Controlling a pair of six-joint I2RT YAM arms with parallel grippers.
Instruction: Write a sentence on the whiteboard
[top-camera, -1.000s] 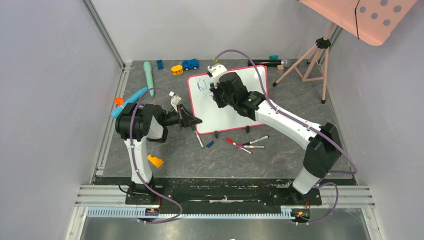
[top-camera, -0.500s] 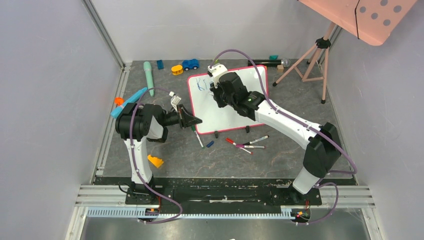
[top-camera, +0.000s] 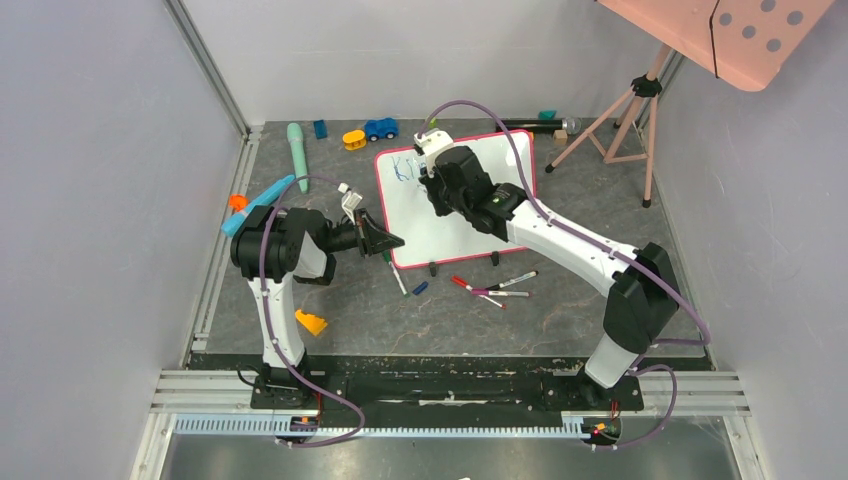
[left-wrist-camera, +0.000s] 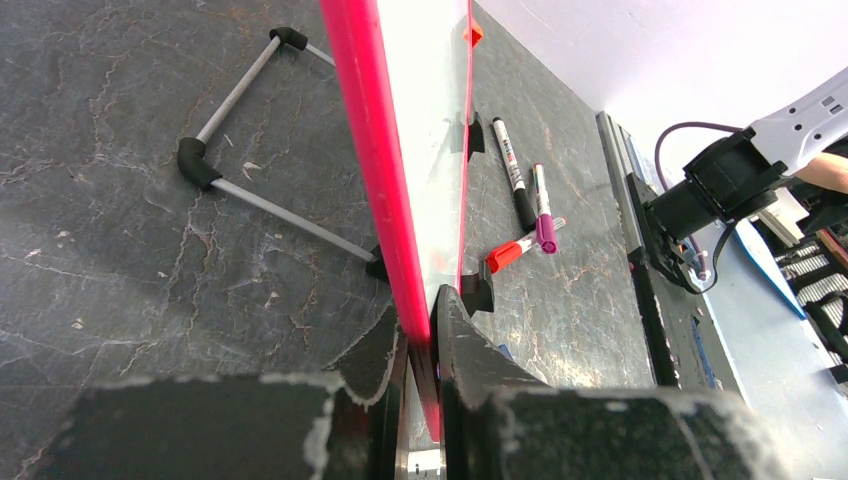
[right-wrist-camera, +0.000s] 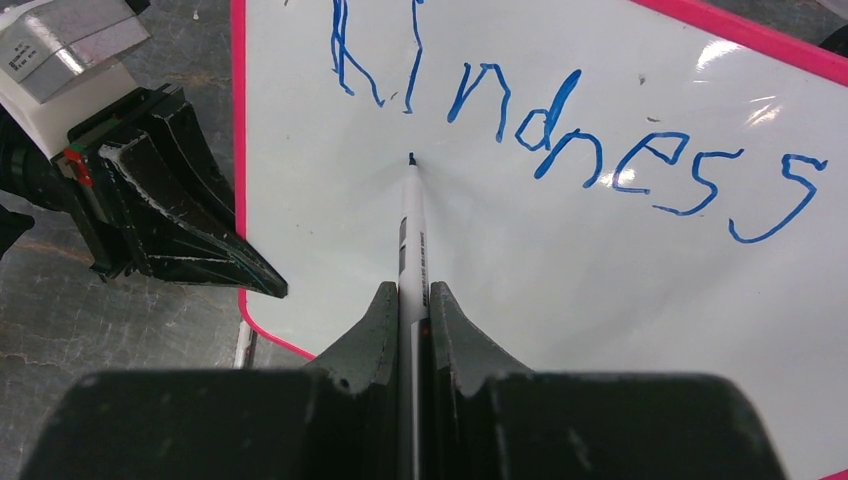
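The whiteboard (top-camera: 420, 228) stands propped at a tilt in the middle of the table, nearer the far edge than the near one, on two black clip feet along its lower edge. Its glossy white face is bordered by a thin pink-red frame with rounded corners, and light glares off it near the upper right in the right wrist view. The sentence (right-wrist-camera: 560, 120) so far is a single blue handwritten word, "Kindness", running along the top of the board and sloping downward towards its last letters; the surface below it is blank.

The right gripper (right-wrist-camera: 410, 300) has its jaws closed tight on a white-barrelled marker (right-wrist-camera: 411, 215), whose dark tip meets the board just beneath the first letters of the word. The left gripper (left-wrist-camera: 418, 330) is pinched on the frame at the board's left edge, one finger on each face. Several loose markers (top-camera: 495, 288) lie on the table just in front of the board, towards the near edge
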